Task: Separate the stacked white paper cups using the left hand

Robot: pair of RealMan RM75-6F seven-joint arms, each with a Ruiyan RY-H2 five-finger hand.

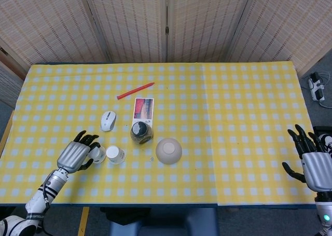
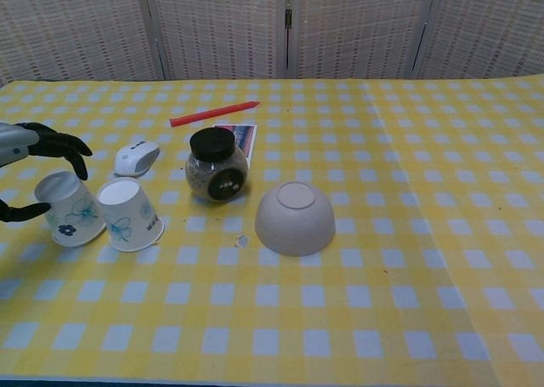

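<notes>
White paper cups stand apart now: the second cup sits upside down on the near left of the table, and the first cup sits just left of it, tilted a little, with the left hand curled round it, fingers over its top and thumb below. The splitting looks done; what seems left is to let go and draw back (whether the cup already rests fully on the cloth I cannot tell). The right hand hangs at the near right edge, fingers spread, holding nothing. Yellow checked cloth covers the table; woven screens close the far side.
</notes>
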